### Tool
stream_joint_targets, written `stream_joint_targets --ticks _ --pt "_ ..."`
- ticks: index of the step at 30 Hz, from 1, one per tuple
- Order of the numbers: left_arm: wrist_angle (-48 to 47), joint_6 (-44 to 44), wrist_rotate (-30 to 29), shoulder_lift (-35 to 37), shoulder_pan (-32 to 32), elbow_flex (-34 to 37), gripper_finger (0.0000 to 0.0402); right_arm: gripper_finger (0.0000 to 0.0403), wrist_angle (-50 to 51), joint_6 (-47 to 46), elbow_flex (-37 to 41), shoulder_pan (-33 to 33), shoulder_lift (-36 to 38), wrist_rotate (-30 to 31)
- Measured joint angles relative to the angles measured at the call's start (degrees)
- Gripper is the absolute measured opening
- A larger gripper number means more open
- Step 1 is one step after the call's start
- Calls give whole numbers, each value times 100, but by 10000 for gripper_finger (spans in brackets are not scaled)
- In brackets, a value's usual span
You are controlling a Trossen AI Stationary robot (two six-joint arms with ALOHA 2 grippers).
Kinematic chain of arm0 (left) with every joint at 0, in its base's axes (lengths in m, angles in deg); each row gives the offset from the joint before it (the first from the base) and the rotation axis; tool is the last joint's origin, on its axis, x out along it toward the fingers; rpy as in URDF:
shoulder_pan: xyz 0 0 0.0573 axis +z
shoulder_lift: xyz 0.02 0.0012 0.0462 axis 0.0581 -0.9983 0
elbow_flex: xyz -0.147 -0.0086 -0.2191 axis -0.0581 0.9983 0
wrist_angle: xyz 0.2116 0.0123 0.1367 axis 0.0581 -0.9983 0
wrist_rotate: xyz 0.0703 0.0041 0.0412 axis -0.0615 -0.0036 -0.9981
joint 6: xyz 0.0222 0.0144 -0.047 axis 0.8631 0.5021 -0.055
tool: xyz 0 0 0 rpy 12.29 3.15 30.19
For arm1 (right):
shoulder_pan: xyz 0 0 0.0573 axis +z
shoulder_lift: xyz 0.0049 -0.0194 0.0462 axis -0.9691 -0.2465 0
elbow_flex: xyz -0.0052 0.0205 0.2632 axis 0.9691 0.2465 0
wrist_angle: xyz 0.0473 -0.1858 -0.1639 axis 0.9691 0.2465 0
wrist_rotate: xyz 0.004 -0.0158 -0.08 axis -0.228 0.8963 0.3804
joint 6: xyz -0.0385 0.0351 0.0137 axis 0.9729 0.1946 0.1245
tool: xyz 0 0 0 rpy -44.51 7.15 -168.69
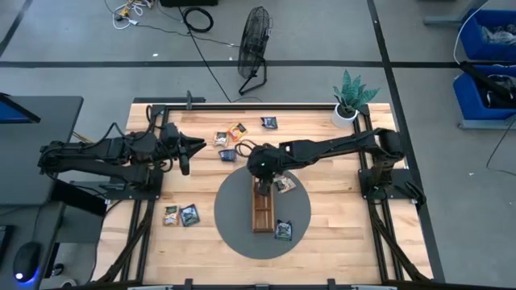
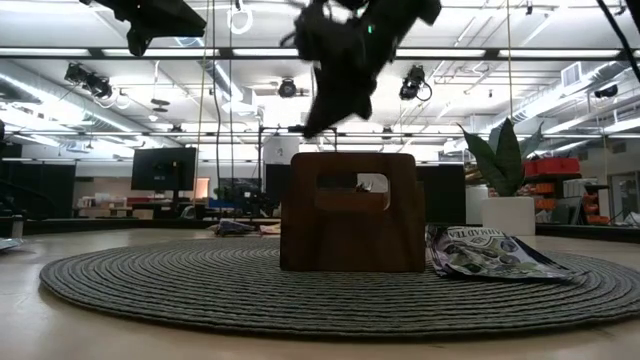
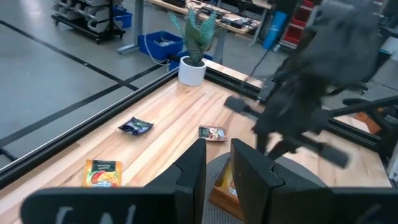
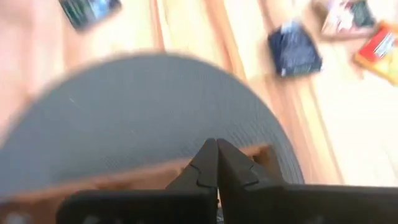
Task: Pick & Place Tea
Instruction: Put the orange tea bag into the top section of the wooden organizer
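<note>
Several small tea sachets lie flat on the wooden table: a cluster at the far middle [image 1: 237,129], two at the near left [image 1: 189,215], and two on the round grey mat [image 1: 283,230]. One of these lies beside the long wooden tray [image 1: 262,211], which stands on the mat [image 1: 234,225]. My right gripper [image 4: 216,158] hangs shut and empty above the tray's far end [image 2: 352,212]. My left gripper [image 3: 217,165] hovers high at the table's left side, pointing toward the middle. Its fingers stand a little apart with nothing between them.
A potted plant [image 1: 348,103] stands at the table's far right corner. Black frame rails [image 1: 371,161] run along the left and right sides. A fan [image 1: 255,48] stands on the floor beyond the far edge. Bare wood [image 1: 347,234] lies at the near right.
</note>
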State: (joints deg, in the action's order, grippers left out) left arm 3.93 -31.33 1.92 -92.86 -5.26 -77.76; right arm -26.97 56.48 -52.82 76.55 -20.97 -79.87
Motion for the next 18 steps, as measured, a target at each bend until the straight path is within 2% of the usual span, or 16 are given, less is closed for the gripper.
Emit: stream_joint_targets --ticks 4,8,12,15,18 --pt "-15 -256 -40 -4 246 0 76 20 -425 -270 68 0 329 -1" --pt "-52 -739 106 -88 756 0 76 42 -704 -518 232 -28 663 -4" --pt "-41 -1030 851 -384 1388 0 76 74 -855 -702 411 -48 1006 59" --pt "36 -1119 1496 -758 1853 0 76 102 -1201 -852 672 -70 1334 121" --pt "263 -1153 1898 -1125 2242 2 76 131 -1672 -929 1038 -81 1694 193"
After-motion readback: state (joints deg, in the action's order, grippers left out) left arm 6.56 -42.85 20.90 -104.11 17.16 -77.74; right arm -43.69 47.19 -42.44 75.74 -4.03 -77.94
